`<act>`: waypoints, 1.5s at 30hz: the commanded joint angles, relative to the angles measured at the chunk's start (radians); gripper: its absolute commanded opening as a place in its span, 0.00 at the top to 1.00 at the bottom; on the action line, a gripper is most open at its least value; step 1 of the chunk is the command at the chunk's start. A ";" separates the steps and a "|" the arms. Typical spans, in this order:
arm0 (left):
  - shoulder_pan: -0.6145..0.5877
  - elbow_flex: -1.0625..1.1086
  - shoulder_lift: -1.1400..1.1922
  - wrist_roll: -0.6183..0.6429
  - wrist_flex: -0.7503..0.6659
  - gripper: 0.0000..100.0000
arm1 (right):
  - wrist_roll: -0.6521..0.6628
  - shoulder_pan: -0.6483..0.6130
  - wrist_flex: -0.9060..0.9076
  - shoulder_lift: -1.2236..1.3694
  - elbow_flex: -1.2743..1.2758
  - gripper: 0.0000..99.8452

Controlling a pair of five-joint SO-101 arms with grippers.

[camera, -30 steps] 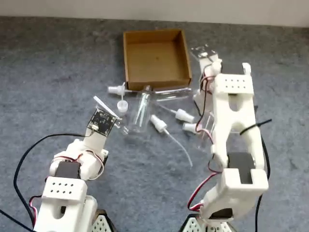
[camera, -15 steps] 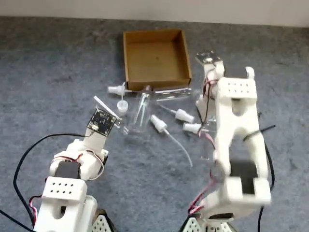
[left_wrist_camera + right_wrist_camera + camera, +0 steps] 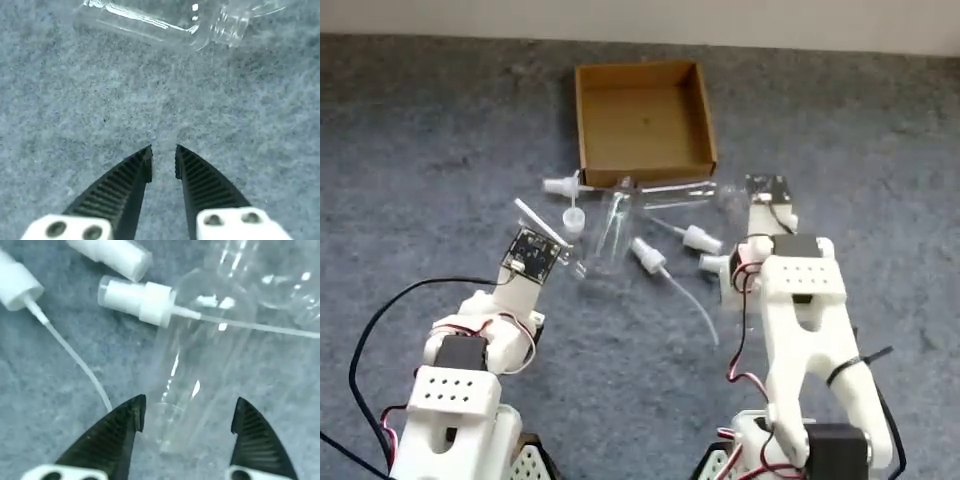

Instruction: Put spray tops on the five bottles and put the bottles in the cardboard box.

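The left arm (image 3: pixel 485 345) is reaching over the near left of the desk (image 3: pixel 420 150). The left jaws are pointing down at bare grey covering, parted only by a narrow slit and holding nothing, with a clear bottle (image 3: pixel 145 22) lying on its side just beyond their tips. The right arm (image 3: pixel 805 300) is stretching forward on the other side. The right jaws are spread wide and straddling another clear bottle (image 3: pixel 190 385) lying flat between them, not clamped on it. A spray top (image 3: pixel 135 295) is lying across that bottle's far end, its thin tube trailing away. More spray tops (image 3: pixel 647 255) and bottles (image 3: pixel 610 225) are lying scattered mid-desk, in front of the open cardboard box (image 3: pixel 582 120). The desk is covered in grey carpet-like fabric, and a pale wall (image 3: pixel 640 15) is running along its far edge.
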 commanded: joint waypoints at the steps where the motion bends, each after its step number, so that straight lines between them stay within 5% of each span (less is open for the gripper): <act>1: -0.013 -0.005 0.004 0.008 -0.018 0.93 | -0.014 -0.005 -0.039 0.079 -0.005 0.76; 9: -0.013 -0.005 0.004 0.008 -0.018 0.93 | -0.012 0.018 -0.131 0.222 -0.005 0.91; 15: -0.013 -0.005 0.004 0.008 -0.018 0.93 | 0.109 0.124 0.018 0.076 -0.039 0.99; 22: -0.013 -0.004 0.004 0.008 -0.018 0.93 | 0.359 0.466 0.162 -0.128 -0.147 0.99; 30: -0.012 -0.004 0.004 0.008 -0.018 0.93 | 0.620 0.816 -0.005 0.036 -0.157 0.99; 38: 0.053 0.028 0.004 0.008 -0.040 0.93 | 0.833 0.789 -0.016 0.232 -0.163 0.98; 45: 0.056 0.030 0.004 0.008 -0.043 0.93 | 0.859 0.780 -0.016 0.239 -0.157 0.83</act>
